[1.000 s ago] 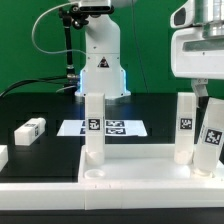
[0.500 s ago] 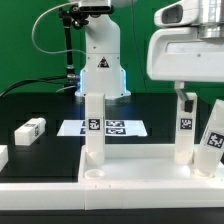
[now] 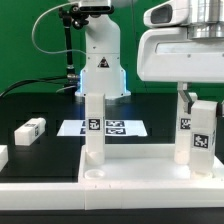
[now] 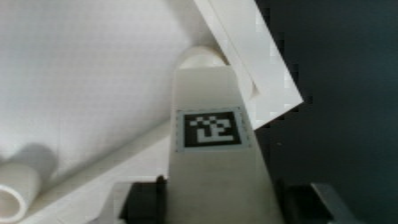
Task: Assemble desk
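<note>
The white desk tabletop panel (image 3: 140, 168) lies at the front, and its flat face and raised rim show in the left and middle of the wrist view (image 4: 89, 80). Two tagged legs stand upright on it, one toward the exterior view's left (image 3: 93, 125) and one toward its right (image 3: 185, 128). My gripper (image 3: 200, 97) is shut on a third tagged leg (image 3: 203, 138). It holds this leg upright, just right of and in front of the right standing leg. In the wrist view the held leg (image 4: 217, 140) sits between my gripper's (image 4: 231, 197) dark fingers (image 4: 146, 197), over the panel's corner edge.
A loose tagged leg (image 3: 30, 130) lies on the black table at the left, and another white part (image 3: 3, 158) lies at the left edge. The marker board (image 3: 113, 127) lies behind the panel. The robot base (image 3: 100, 60) stands at the back. A rounded white part (image 4: 22, 182) shows in the wrist view.
My gripper moved toward the exterior view's left with the leg. The leg went from tilted to upright and now stands close beside the right standing leg.
</note>
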`<state>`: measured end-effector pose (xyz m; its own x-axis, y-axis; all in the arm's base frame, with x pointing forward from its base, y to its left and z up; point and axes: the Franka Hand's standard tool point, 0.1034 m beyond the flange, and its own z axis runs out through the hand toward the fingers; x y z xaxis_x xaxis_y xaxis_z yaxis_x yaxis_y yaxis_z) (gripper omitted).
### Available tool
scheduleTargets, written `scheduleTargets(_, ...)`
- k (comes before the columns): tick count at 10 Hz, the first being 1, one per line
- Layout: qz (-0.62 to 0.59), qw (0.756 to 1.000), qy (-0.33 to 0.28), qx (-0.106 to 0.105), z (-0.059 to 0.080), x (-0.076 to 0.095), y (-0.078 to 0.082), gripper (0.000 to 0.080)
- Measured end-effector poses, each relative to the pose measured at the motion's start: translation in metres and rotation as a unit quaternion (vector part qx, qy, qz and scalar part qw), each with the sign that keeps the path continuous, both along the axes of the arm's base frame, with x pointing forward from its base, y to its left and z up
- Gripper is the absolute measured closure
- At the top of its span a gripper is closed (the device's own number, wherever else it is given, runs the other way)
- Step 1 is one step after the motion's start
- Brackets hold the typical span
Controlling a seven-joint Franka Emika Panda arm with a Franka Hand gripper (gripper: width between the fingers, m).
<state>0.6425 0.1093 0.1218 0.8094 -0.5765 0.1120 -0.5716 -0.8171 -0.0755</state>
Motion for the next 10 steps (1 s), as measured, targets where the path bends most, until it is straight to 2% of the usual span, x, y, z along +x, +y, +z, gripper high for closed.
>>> scheduleTargets(3, -0.12, 0.993, 0.007, 0.015, -0.001, -0.003, 0.001, 0.0512)
scheduleTargets(4, -0.199, 0.98, 0.009, 0.025, -0.001, -0.004, 0.004, 0.0512)
scheduleTargets(6, -0.355, 0.933, 0.012, 0.052, -0.002, -0.005, 0.005, 0.0511)
scheduleTargets(8, -0.455, 0.887, 0.011, 0.078, -0.002, -0.005, 0.006, 0.0511)
scheduleTargets(10, -0.528, 0.844, 0.003, 0.094, -0.002, -0.006, 0.01, 0.0509)
